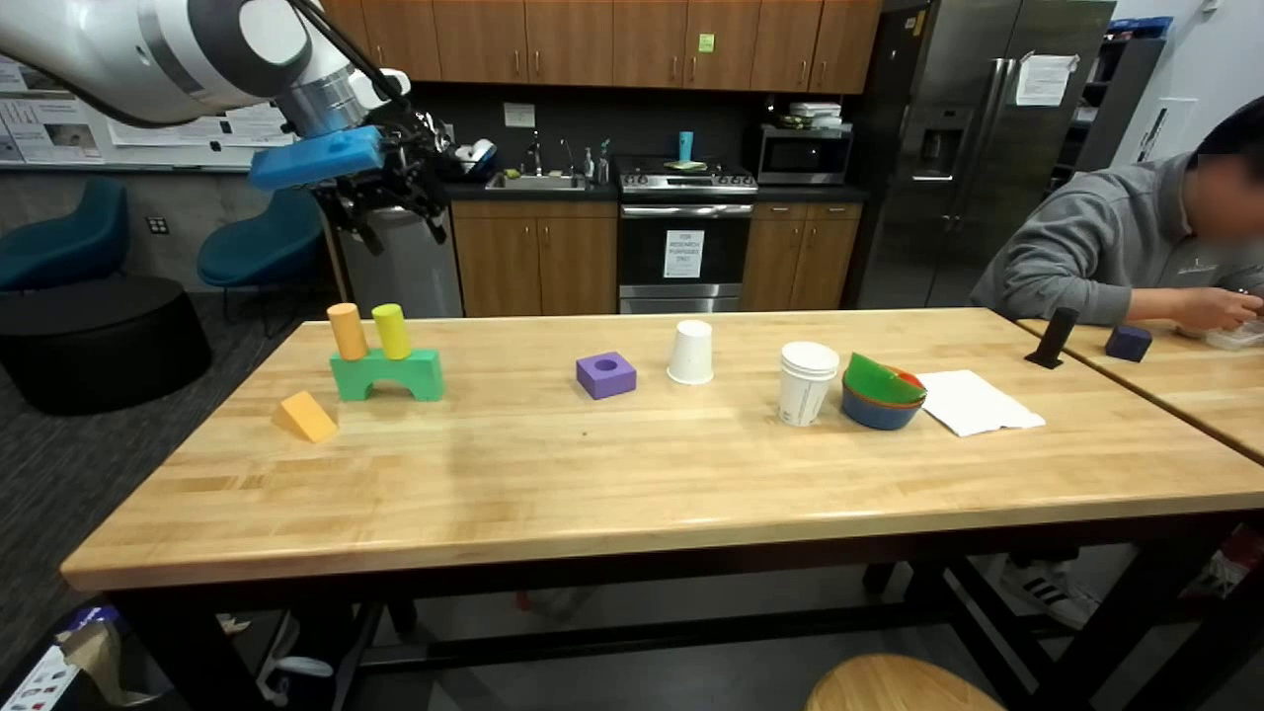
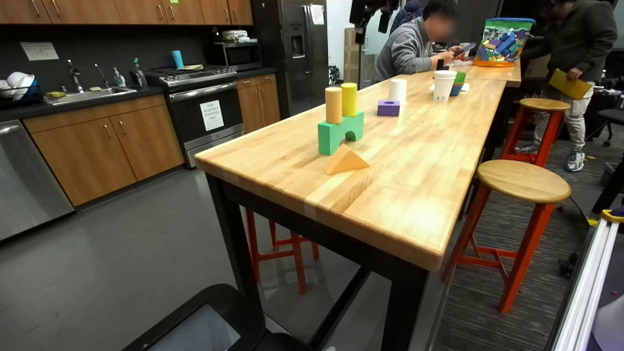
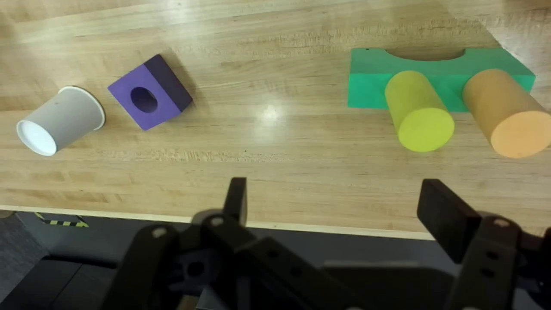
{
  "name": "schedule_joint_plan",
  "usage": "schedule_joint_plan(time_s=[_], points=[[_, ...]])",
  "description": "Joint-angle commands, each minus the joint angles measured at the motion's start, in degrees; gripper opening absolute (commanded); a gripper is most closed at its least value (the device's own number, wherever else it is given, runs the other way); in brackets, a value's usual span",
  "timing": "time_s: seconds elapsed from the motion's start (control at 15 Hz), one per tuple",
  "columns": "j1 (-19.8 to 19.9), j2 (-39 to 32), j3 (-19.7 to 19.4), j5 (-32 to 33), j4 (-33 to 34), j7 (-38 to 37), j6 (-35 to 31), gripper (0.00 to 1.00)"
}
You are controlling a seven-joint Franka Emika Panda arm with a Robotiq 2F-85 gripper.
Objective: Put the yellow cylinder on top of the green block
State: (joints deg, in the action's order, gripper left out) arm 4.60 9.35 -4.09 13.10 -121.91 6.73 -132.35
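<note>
Pale wooden table (image 1: 513, 474). At the far side, kitchen cabinets (image 1: 568, 44), one stove (image 1: 726, 252), one fridge (image 1: 973, 178), one microwave (image 1: 805, 154). In an exterior view, a person in grey (image 1: 1076, 242) at the right. Left end: one green block (image 1: 387, 367), arched; upright on it, one yellow cylinder (image 1: 392, 332) right, one orange cylinder (image 1: 348, 332) left, narrow gap between. Nearer: one orange wedge (image 1: 307, 416). Mid-table: one purple block (image 1: 604, 383); one white cup (image 1: 691, 353), upside down. Further right: cup stack (image 1: 805, 385), number unclear; bowl stack (image 1: 877, 407); one paper sheet (image 1: 973, 403). Gripper (image 3: 335, 200) above block height, jaws spread wide, nothing held.
</note>
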Motion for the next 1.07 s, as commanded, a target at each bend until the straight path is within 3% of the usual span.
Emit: schedule_joint_plan(time_s=[0.0,1.0], points=[[0.04,2.29,0.15,0.57,-1.86,-0.27,0.78,1.0],[-0.01,0.57,-0.01,-0.03,-0.88,-0.05,0.48,1.0]])
